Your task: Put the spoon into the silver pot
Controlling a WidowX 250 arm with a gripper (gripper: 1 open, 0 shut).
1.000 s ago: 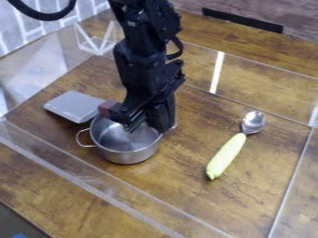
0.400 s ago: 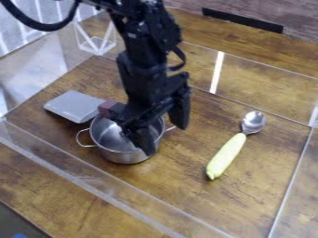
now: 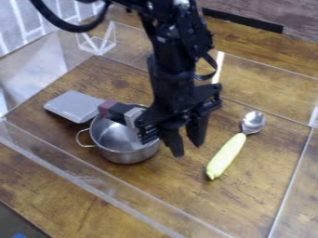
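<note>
The spoon [image 3: 229, 152] lies on the wooden table at the right, its pale-yellow handle pointing toward the front and its shiny round bowl at the far end. The silver pot [image 3: 118, 140] stands left of centre and looks empty inside. My gripper [image 3: 181, 139] hangs between the two, just right of the pot's rim and left of the spoon's handle. Its dark fingers [image 3: 199, 133] point down and are spread apart with nothing between them. The gripper touches neither the spoon nor the pot.
A flat grey slab [image 3: 71, 105] lies behind the pot at the left. Clear plastic walls [image 3: 74, 153] fence the table along the front, left and back. A clear upright strip [image 3: 218, 67] stands behind the arm.
The arm has swung right, from over the pot to the gap between pot and spoon. The fingers have spread apart. Spoon and pot have not moved.
</note>
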